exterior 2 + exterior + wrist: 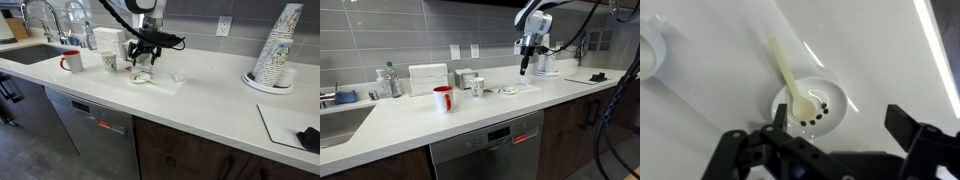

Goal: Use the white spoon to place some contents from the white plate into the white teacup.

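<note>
The gripper (pixel 830 150) hangs released over the plate (pixel 835 96), jaws spread wide with nothing between them. The spoon (pixel 788 75) lies with its bowl resting in the plate among the dark bits (pixel 816 116) and its handle sticking out over the rim onto the counter (pixel 880 50), probably so it can be picked up by the handle without fingers touching the food. The teacup is hard to pin down: a white rim (pixel 648 55) shows at the edge of the wrist view, well apart from the plate (it may be the cup, I can't say). In an exterior view the arm stands above the plate (pixel 140 77), with a red mug (pixel 72 62) further along.
</note>
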Available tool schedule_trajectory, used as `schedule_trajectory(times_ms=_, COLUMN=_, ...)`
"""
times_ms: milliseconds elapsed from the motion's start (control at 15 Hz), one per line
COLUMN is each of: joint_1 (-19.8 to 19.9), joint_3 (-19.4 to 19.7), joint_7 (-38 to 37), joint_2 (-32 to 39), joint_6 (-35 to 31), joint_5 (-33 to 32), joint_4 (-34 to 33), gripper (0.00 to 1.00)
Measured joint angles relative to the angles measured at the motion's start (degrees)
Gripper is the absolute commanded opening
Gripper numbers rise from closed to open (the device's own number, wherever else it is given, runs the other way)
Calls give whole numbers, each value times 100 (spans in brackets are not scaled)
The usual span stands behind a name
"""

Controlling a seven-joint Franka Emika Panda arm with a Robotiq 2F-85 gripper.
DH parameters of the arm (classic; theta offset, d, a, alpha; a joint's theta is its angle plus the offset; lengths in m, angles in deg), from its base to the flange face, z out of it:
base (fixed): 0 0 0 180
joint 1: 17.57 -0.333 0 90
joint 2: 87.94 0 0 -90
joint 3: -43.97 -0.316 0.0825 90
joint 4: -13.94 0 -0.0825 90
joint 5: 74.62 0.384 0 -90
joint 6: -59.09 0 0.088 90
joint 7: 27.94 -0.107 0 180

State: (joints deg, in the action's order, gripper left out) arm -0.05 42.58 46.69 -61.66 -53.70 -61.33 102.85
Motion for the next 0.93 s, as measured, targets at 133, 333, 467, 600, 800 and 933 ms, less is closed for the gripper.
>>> schedule_trajectory(times_ms=133, joint_1=-20, joint_3=142, joint_7=-524, joint_2=-360, joint_6=-48, joint_5=0, joint_4=364, gripper=100)
schedule_trajectory(times_ms=333, joint_1=-57, joint_3=340, joint_7=-1282, joint_2=-941, joint_6=-302, joint_5=-7, joint_4=1024, gripper=100)
schedule_trajectory(times_ms=467, joint_1=-113, joint_3=472, joint_7=-1805, joint_2=-1342, joint_6=-582, joint_5=-52, joint_4=1499, gripper=100)
schedule_trajectory(times_ms=600, joint_1=-183, joint_3=602, joint_7=-2349, joint_2=-1689, joint_6=-741, joint_5=-220, joint_4=1891, gripper=100)
schedule_trajectory(times_ms=800, joint_1=-204, joint_3=699, joint_7=-2581, joint_2=-1985, joint_6=-736, joint_5=-370, joint_4=2179, gripper=100)
schedule_trajectory(times_ms=933, joint_1=-207, joint_3=707, joint_7=-2599, joint_2=-2035, joint_6=-736, joint_5=-377, joint_4=2238, gripper=100)
